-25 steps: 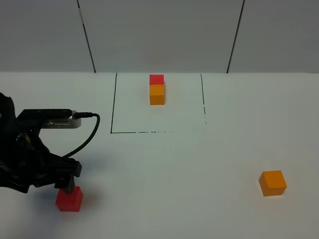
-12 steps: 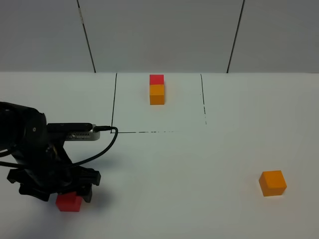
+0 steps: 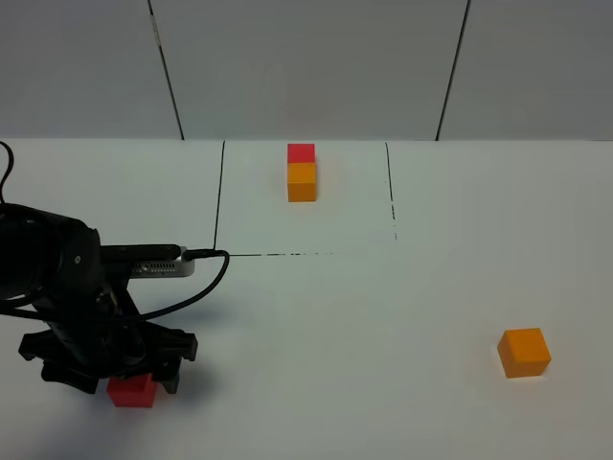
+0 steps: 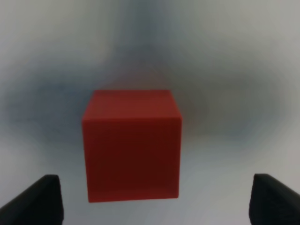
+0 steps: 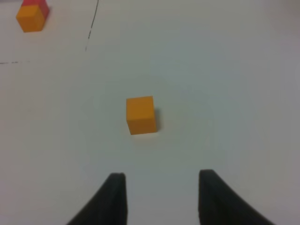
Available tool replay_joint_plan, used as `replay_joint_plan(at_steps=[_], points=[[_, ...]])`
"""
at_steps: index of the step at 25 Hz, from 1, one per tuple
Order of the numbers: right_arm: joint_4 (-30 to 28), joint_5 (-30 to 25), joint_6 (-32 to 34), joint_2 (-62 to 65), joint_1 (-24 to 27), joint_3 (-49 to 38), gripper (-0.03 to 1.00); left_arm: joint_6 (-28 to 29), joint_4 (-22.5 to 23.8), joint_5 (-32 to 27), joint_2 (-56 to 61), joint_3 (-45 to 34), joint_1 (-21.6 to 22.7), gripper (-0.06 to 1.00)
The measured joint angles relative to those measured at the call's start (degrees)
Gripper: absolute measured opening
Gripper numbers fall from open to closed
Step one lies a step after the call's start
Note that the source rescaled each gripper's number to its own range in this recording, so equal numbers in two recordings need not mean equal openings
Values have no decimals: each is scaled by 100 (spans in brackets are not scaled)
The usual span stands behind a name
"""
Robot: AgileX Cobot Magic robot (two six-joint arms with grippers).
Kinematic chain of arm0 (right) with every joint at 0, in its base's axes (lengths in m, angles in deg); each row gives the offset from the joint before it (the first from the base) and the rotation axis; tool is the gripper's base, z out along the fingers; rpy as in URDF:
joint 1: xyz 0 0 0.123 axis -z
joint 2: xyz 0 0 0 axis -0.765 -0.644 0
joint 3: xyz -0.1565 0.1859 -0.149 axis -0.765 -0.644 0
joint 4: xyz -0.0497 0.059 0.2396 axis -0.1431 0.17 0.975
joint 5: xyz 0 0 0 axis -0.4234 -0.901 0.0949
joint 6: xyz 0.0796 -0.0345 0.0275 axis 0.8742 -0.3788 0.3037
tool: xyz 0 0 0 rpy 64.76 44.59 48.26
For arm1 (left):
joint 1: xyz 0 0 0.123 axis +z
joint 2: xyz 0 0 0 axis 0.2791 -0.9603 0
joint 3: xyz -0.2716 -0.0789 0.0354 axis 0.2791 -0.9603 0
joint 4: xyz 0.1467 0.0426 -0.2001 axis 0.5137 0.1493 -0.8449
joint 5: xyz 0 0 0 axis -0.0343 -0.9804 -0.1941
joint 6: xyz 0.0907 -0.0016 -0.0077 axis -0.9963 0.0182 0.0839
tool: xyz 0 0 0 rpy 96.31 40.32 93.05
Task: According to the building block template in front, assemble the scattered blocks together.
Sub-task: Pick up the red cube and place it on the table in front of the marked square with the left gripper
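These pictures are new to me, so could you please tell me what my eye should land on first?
First, the black left arm low on the left of the table, its open left gripper just above the red cube, which sits nearer one finger than the other. Next, the lone orange cube at the lower right. Last, the red-orange template standing at the far end of a square outlined in black.

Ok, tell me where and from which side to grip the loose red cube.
Grip the red cube across two opposite flat side faces, coming straight down from above. It sits flat on the table with nothing beside it, and the left gripper is already just above it with its jaws open.
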Motion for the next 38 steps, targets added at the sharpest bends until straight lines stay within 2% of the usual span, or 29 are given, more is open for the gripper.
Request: replay_joint_plan(at_steps=[19, 38], points=[[5, 0, 0, 0, 0, 0, 1, 133, 202, 122, -304, -18, -35, 69], [96, 2, 0, 0, 0, 0, 1, 155, 318, 680, -673, -313, -35, 68]])
